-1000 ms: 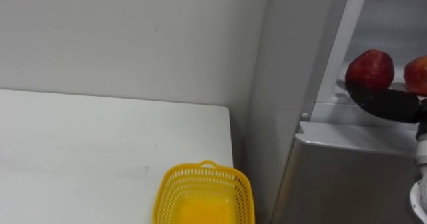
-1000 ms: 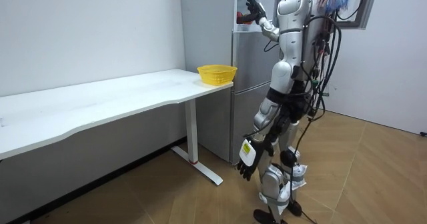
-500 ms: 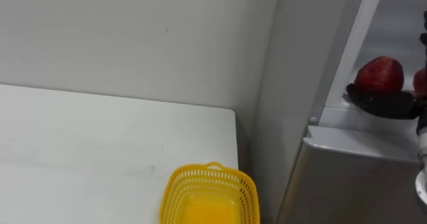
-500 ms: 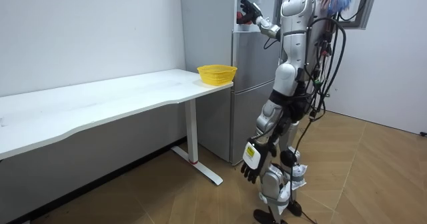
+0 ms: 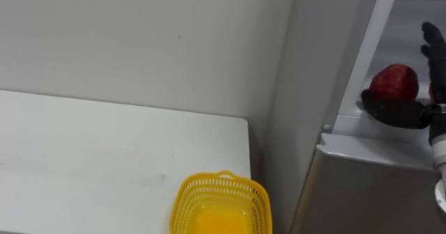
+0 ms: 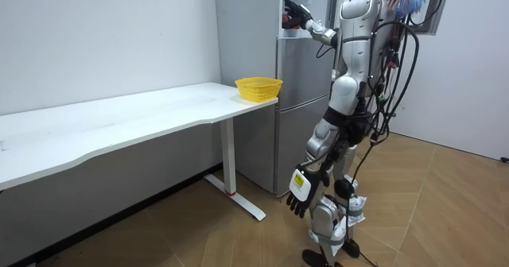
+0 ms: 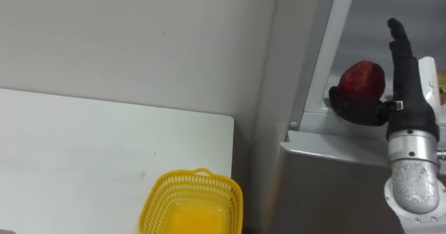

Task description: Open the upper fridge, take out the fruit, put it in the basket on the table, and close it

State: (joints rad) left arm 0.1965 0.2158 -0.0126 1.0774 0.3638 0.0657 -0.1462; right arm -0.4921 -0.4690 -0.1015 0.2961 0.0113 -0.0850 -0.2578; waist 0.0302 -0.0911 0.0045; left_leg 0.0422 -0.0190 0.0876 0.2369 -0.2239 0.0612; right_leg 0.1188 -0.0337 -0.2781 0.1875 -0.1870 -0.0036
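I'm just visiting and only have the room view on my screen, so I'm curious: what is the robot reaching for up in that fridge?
Observer: A round red fruit, sitting at the front edge of the fridge's open upper compartment.
Operator: Has it grabbed it?
Observer: Not yet. The right hand is open, with its fingers straight up beside the fruit and its thumb stretched along the fruit's lower side.
Operator: And that yellow basket, is anything in it?
Observer: The part of its inside that I can see is empty.
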